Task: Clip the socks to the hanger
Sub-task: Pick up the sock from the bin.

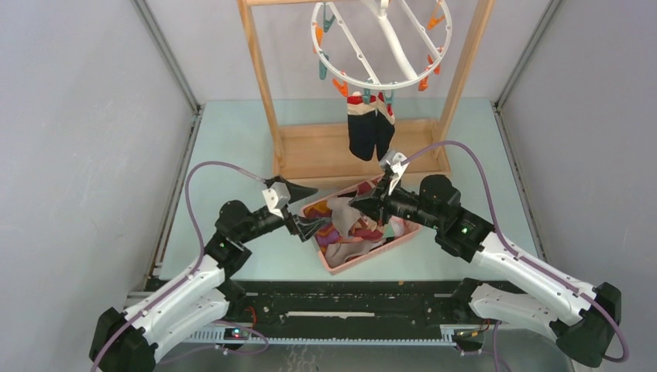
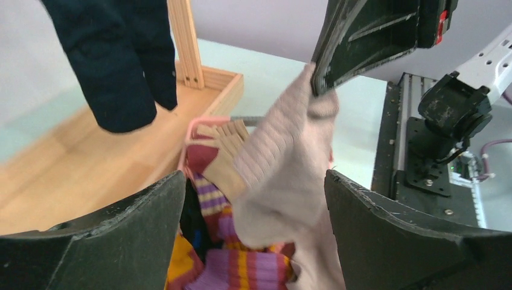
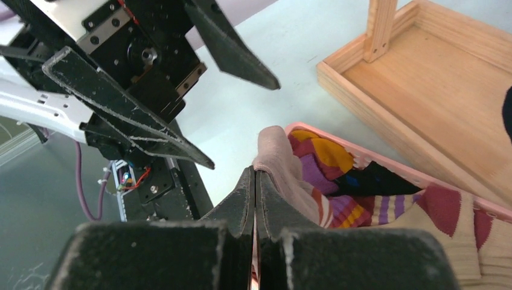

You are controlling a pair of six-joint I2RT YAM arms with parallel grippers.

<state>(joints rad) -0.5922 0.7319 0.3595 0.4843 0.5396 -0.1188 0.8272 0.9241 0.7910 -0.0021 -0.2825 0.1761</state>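
Sock (image 2: 284,169), ribbed pink knit

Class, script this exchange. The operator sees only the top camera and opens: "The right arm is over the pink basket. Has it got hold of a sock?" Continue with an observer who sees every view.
Observer: Yes. The right gripper has its jaws shut on the edge of a pale pink sock.
Operator: Is the left side placed to take it?
Observer: The left gripper has its jaws wide open, and the sock hangs down just beyond their tips.
Operator: What lies under it?
Observer: A purple and orange striped sock, lying in the basket.
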